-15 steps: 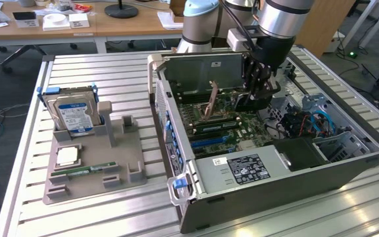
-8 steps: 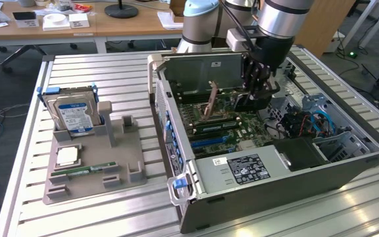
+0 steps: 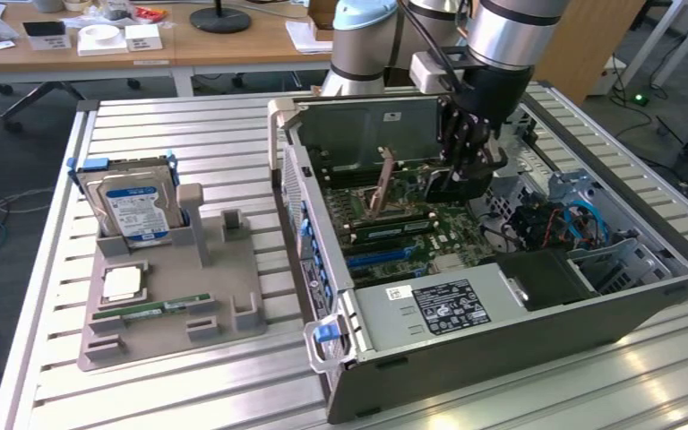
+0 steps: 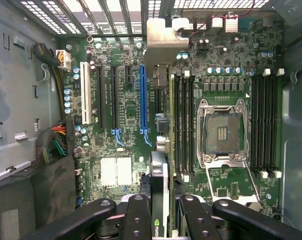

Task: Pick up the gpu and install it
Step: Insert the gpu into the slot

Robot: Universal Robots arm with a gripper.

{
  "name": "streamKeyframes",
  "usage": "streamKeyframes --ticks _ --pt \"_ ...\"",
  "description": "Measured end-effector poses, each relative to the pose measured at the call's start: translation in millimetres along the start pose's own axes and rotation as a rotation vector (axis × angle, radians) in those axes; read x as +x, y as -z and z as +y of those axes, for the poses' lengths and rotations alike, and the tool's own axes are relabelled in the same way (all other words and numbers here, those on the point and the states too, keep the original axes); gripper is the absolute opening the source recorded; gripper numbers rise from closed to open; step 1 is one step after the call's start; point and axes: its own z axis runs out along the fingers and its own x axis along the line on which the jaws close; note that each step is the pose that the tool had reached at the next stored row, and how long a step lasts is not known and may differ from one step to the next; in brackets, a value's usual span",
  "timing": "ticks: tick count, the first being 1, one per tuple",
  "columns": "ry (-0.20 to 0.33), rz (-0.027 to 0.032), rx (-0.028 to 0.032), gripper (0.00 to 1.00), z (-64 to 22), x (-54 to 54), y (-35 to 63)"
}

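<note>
The ribbed aluminium worktop (image 3: 559,394) carries two big things. On the exterior view's right lies an open dark grey computer case (image 3: 536,345) of sheet metal, with its inside facing up. On the exterior view's left is a flat grey plastic tray (image 3: 219,287) with moulded holders.

The silver and black arm (image 3: 505,36) comes down from the far side into the case. Inside the case, at the near end, sits a boxy power supply (image 3: 440,309) with a black label. Behind it is the green motherboard (image 4: 116,150), dense with small parts, with a long blue slot (image 4: 143,95) and a square metal processor socket (image 4: 223,132).

In the tray a silver hard drive (image 3: 135,210) with a blue-white label stands upright at the far end. A square processor (image 3: 123,284) and a slim green memory stick (image 3: 153,309) lie nearer.

The gripper (image 3: 469,166) has black fingers (image 4: 136,215), partly closed and clamping the gpu (image 4: 159,190). This thin dark card is held on edge above the motherboard, near the blue slot. Its silver bracket (image 4: 163,37) is at the end far from the fingers. Whether the card touches the slot I cannot tell.
</note>
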Motion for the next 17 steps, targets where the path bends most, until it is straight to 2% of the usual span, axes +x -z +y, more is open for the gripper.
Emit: streamKeyframes --ticks 12,17 --pt "0.000 -0.0001 0.0006 0.27 2.8 0.2 -6.4" --pt "0.001 -0.0005 0.0077 0.27 5.3 0.4 -10.0"
